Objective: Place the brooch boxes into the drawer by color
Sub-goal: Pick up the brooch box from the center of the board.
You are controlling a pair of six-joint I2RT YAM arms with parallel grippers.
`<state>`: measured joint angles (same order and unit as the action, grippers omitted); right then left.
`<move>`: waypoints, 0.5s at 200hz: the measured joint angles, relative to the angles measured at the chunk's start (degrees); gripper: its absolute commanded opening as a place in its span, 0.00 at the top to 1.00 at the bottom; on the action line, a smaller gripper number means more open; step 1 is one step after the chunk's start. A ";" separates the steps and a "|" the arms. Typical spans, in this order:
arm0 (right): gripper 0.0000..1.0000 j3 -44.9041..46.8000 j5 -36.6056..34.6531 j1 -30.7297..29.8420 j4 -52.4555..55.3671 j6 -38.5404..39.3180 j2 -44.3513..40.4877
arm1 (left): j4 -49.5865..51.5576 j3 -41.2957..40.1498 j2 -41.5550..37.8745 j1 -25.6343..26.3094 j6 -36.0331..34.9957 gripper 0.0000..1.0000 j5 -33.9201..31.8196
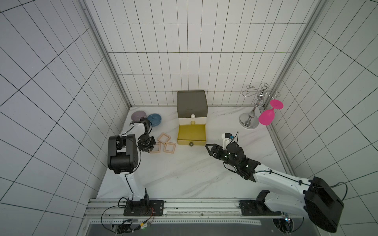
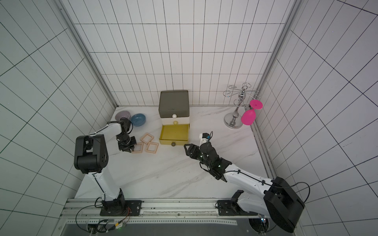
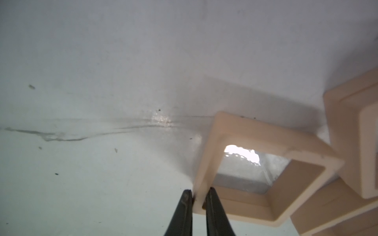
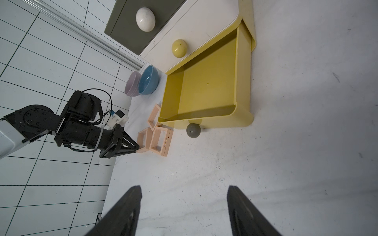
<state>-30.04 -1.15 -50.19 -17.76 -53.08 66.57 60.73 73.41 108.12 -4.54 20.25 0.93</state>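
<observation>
- Lilac bowl (image 1: 137, 114) — at the table's far left corner, open side up.
- Blue bowl (image 1: 154, 119) just beside it, nearer the middle.
- Chrome glass stand (image 1: 248, 122) near the far right corner, upright on a round base, with wire loops at the top.
- Pink wine glass (image 1: 266, 118) — hanging foot-up and tilted from the stand.
- White marble tabletop (image 1: 184, 175), grey-veined.
- White tiled walls (image 1: 184, 51) with dark grid lines on three sides.
- Metal rail (image 1: 204, 205) along the near edge.
</observation>
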 measured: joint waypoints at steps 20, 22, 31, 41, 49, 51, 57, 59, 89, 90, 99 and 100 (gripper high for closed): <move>0.30 0.00 0.00 0.00 0.63 0.20 -0.15 | 0.11 0.04 -0.02 0.11 0.11 0.99 -0.09; 0.30 0.00 0.00 0.00 0.72 0.22 -0.15 | 0.11 0.07 -0.04 0.11 0.00 1.00 -0.07; 0.30 0.00 0.00 0.00 0.98 0.35 -0.26 | 0.15 0.07 -0.04 0.24 -0.09 1.00 -0.11; 0.30 0.00 -0.02 -0.02 1.18 0.39 -0.39 | 0.17 0.07 -0.09 0.37 0.07 1.00 -0.22; 0.30 0.00 0.00 0.00 1.20 0.42 -0.46 | 0.20 0.04 -0.15 0.48 0.07 1.00 -0.28; 0.30 0.00 -0.02 0.00 1.20 0.44 -0.46 | 0.20 0.04 -0.15 0.48 0.07 1.00 -0.31; 0.30 0.00 0.00 0.00 1.25 0.46 -0.48 | 0.20 -0.02 -0.26 0.55 0.07 1.00 -0.31; 0.30 0.00 -0.02 0.00 1.27 0.48 -0.48 | 0.20 -0.04 -0.28 0.55 0.07 1.00 -0.33; 0.30 0.00 -0.02 -0.02 1.44 0.83 -0.55 | 1.46 -0.46 -3.50 1.36 0.09 1.00 0.28; 0.30 0.00 -0.02 -0.02 1.46 0.83 -0.57 | 1.53 -0.46 -3.74 1.40 0.07 1.00 0.28; 0.29 0.00 -0.02 0.00 1.77 1.07 -0.79 | 1.99 -0.46 -5.90 1.86 0.09 1.00 0.83; 0.29 0.00 -0.04 0.00 1.86 1.11 -0.85 | 2.01 -0.46 -6.14 1.90 0.09 1.00 0.96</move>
<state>-30.04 -1.19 -50.19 -15.90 -51.96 65.71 62.74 72.95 101.97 -2.63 20.34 1.89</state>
